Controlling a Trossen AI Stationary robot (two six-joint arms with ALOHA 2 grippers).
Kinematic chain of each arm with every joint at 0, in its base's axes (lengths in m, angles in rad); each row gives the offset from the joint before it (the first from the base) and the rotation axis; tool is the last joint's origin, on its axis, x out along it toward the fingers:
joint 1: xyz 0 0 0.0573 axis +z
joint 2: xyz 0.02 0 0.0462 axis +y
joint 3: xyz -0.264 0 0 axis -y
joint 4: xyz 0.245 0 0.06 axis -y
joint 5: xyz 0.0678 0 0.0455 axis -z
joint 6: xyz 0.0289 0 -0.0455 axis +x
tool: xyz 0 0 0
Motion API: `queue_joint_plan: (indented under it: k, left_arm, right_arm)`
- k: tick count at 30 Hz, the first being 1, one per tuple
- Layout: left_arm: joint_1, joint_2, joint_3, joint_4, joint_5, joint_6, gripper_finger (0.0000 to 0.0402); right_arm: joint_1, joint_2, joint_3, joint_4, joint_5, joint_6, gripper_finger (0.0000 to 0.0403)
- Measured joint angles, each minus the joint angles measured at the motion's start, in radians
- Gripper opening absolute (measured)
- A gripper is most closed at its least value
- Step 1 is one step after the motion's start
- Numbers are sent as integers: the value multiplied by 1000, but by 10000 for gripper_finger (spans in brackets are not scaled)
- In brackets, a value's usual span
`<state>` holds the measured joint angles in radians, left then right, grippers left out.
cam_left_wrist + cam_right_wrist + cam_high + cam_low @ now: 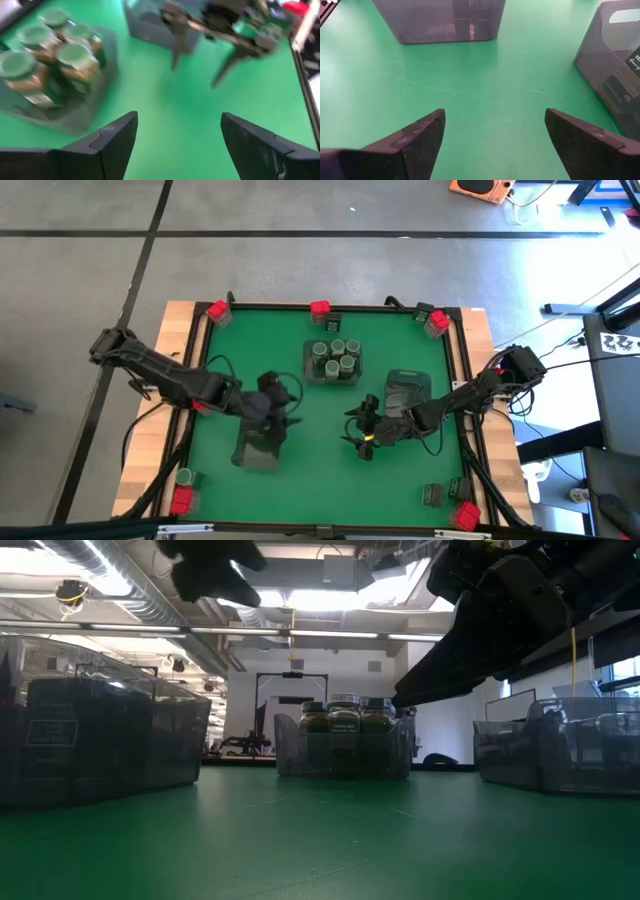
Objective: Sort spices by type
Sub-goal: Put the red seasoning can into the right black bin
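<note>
Both pincers open w/ nothing held: left pincer [285, 420] & right pincer [362, 432] hang mid counter [300, 470], near green jars [335, 358].

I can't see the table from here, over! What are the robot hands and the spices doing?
Left gripper open, empty, above mat. Right gripper open, empty. Five jars in middle tray; red boxes and others at the edges. Nothing in the way.

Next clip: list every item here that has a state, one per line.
Left claw: open, empty, above the mat.
Right claw: open, empty, above the mat.
Middle tray: holds five upright, lidded green jars.
Left tray: contents unclear.
Right tray: contents unclear.
Red boxes: unsorted, at the mat's edges.
</note>
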<state>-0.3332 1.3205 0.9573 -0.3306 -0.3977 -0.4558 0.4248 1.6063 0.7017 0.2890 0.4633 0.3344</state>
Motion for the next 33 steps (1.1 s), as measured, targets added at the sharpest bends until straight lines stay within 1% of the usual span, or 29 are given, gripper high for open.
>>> queue_joint_plan:
  k: [7,13,19,25,33]
  left_arm:
    - [-107,3,0,-11,-4,-41,282]
    - [-178,3,0,-11,-7,-88,282]
    - [-243,3,0,-20,-31,-122,282]
    - [-279,10,0,-62,-38,-150,282]
    - [-286,89,-1,-80,-37,-184,282]
  right_arm:
    - [0,0,0,0,0,0,342]
    - [0,0,0,0,0,0,342]
    - [0,0,0,0,0,-2,342]
    - [0,0,0,0,0,-6,342]
    - [0,0,0,-2,16,-7,342]
